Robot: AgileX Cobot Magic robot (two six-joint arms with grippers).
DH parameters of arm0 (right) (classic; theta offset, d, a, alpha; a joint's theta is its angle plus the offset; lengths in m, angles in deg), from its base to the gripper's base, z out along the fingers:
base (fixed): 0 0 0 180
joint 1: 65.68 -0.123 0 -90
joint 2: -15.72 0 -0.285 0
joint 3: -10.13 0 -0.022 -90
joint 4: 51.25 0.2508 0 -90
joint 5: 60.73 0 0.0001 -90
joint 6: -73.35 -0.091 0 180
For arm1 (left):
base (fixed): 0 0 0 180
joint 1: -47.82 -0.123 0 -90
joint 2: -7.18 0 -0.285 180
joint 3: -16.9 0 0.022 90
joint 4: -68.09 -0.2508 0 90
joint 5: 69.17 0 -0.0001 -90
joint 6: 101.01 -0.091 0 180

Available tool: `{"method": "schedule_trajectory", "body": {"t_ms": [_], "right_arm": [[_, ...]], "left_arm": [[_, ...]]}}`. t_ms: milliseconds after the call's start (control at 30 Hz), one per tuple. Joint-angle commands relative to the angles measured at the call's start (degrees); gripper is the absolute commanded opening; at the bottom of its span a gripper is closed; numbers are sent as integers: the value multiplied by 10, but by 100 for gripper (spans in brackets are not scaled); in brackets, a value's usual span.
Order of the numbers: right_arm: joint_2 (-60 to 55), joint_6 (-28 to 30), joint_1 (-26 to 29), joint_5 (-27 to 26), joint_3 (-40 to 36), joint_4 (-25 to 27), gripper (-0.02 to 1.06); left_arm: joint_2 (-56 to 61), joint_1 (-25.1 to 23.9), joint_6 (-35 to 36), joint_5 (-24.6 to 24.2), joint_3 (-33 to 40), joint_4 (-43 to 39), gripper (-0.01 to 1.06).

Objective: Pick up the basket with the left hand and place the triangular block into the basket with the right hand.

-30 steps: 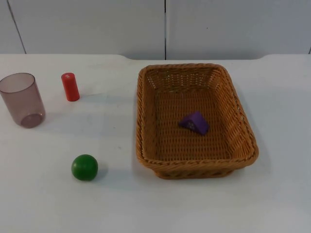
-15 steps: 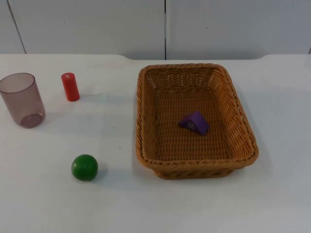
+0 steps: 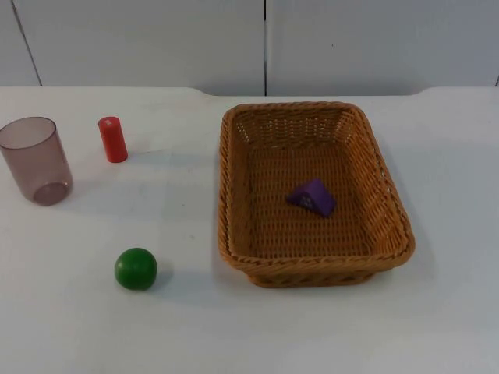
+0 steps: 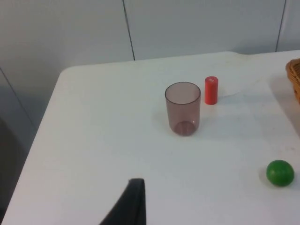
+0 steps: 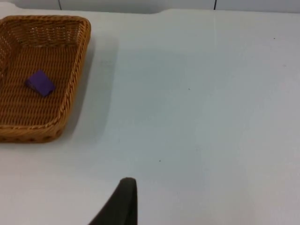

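Observation:
A brown wicker basket [image 3: 228,187] stands on the white table, right of centre. A purple triangular block [image 3: 312,196] lies on the basket's floor, toward its right side. My left gripper [image 4: 133,206] waits toward the table's left end, far from the basket, whose rim [image 4: 295,79] just shows in the left wrist view. My right gripper [image 5: 123,204] waits over bare table to the right of the basket [image 5: 77,79]. The block [image 5: 40,83] also shows inside the basket in the right wrist view. Neither gripper holds anything.
A tinted clear cup [image 3: 35,160] stands at the far left, with a red cylinder [image 3: 113,139] upright beside it. A green ball [image 3: 136,269] lies nearer the front, left of the basket. A grey partition wall [image 3: 265,43] closes the table's back.

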Motion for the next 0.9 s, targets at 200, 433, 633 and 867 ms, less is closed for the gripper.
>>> {"method": "schedule_trajectory", "body": {"t_ms": [200,433,633,867], "right_arm": [[1,-2,-3,-8,-2,-2,105],[1,-2,-3,-8,-2,-2,105],[1,-2,-3,-8,-2,-2,105],[1,-2,-3,-8,-2,-2,105]], "left_arm": [[1,3,7,5,43,-9,105],[1,3,13,25,92,3,105],[1,3,14,25,92,2,105],[1,3,21,25,92,2,105]]}}
